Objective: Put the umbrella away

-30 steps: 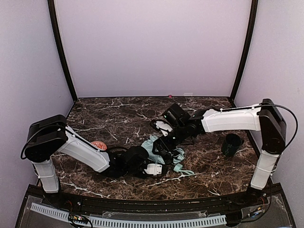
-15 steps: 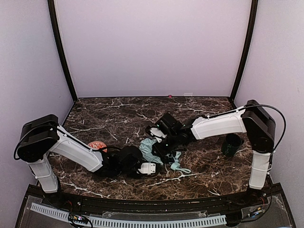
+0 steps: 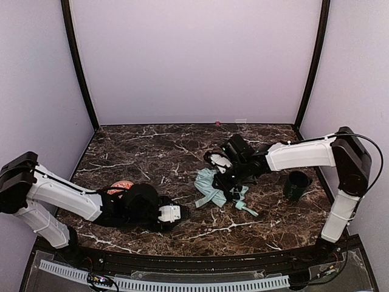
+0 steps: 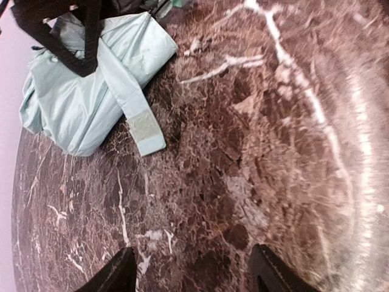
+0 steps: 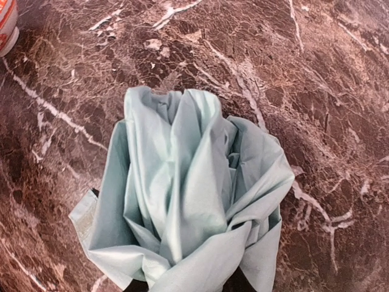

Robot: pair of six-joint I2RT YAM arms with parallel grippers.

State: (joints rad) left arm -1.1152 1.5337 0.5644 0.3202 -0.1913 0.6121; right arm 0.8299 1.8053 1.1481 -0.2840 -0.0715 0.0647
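Handover: left tool has let go and backed off, fingers apart; right tool now pinches the umbrella alone

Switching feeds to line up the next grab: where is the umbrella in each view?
Top external: umbrella near the table's centre, just right of middle.
Left wrist: umbrella in the upper left corner.
Right wrist: umbrella at centre, filling much of the frame.
Shared landmark: the white-veined marble table.
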